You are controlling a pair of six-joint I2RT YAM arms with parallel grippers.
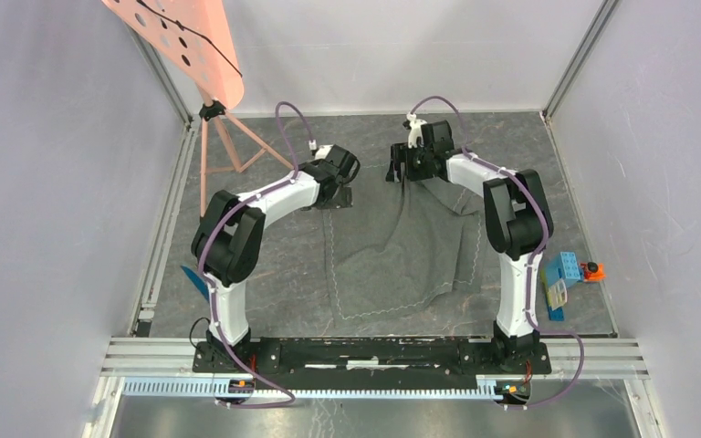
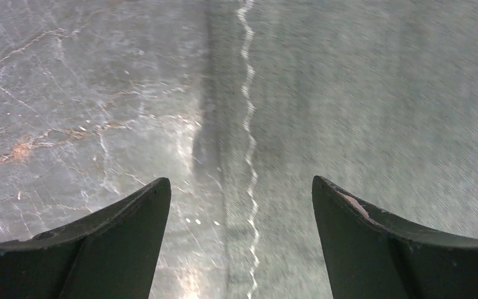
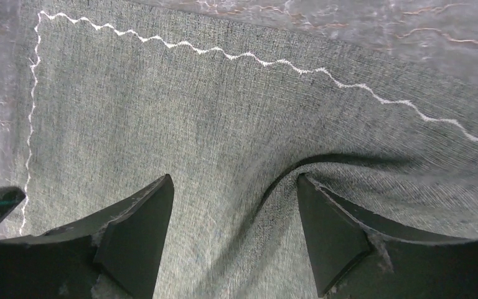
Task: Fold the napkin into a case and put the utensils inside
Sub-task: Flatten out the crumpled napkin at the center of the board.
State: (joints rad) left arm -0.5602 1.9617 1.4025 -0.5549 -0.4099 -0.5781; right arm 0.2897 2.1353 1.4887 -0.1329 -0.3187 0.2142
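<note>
Napkin [image 1: 402, 260] lies spread on the worktop [image 1: 269, 283]. Both claws stand apart: left claw [image 2: 239, 187] straddling the hem [image 2: 248, 124], right claw [image 3: 233, 180] over a crease [image 3: 286, 171]. I fear uneven pinches will skew the fold.

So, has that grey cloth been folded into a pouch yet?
No, the napkin lies mostly spread open on the slate floor, with only loose creases in it.

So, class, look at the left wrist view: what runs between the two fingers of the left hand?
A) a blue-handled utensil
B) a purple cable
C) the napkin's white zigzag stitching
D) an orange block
C: the white zigzag stitching along the edge of the napkin passes straight between the open fingers of the left hand, with slate floor beside it.
</note>
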